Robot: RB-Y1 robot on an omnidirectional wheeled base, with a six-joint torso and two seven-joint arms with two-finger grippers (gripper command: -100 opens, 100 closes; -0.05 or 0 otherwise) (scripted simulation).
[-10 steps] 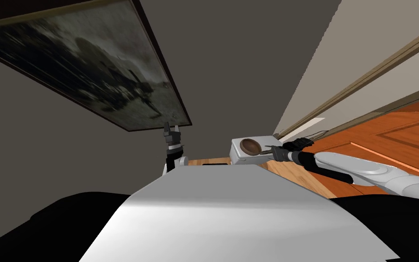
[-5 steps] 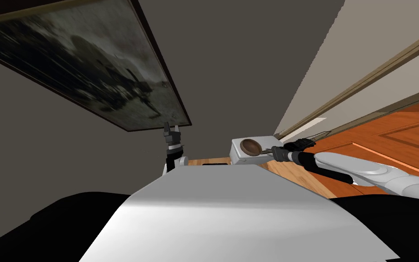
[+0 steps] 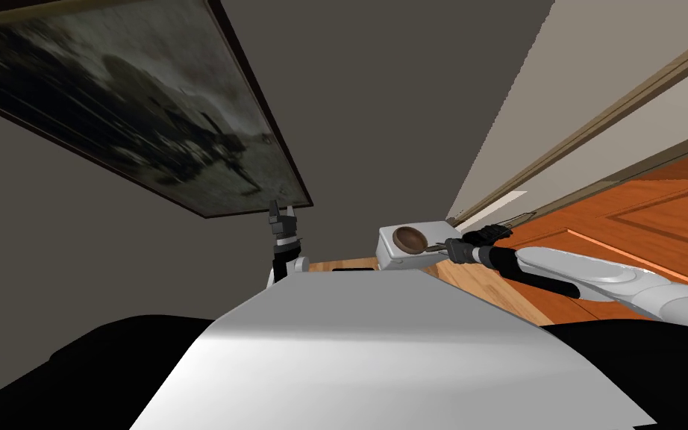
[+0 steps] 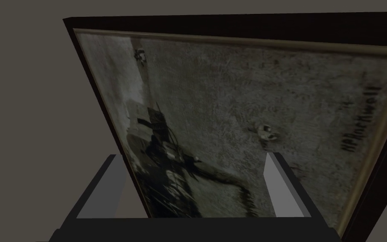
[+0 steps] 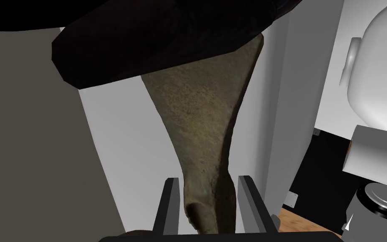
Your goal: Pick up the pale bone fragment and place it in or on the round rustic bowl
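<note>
Tan and pitted, the wedge-shaped pale bone fragment (image 5: 201, 109) is clamped at its narrow end between the two blades of the right tool (image 5: 208, 180), which press its sides. From there it widens away from the dark brown round rustic bowl (image 5: 159, 38), toward a separate black object that overlaps its broad end (whether the two touch, I cannot tell).

That grip is read from the right wrist view. The head view supplies the layout instead: the bowl stands open side up on a small white boxy toilet tank. The right arm (image 3: 596, 276) reaches in from 3 o'clock, its tool at the bowl's rim on the 4 o'clock side. The left tool (image 4: 192, 155) is held up well apart from all this, at 9 o'clock of the bowl in the head view, its blades standing wide apart.

The tank is plain white and sits above a light wooden floor (image 3: 477, 287). A dark grey wall (image 3: 380, 112) rises behind it, carrying a large dark-framed picture (image 3: 133, 112) toward 10 o'clock. A paler wall (image 3: 633, 45) with a tan trim strip (image 3: 611, 116) runs off toward 2 o'clock, above orange-brown panelled wood (image 3: 648, 224).
</note>
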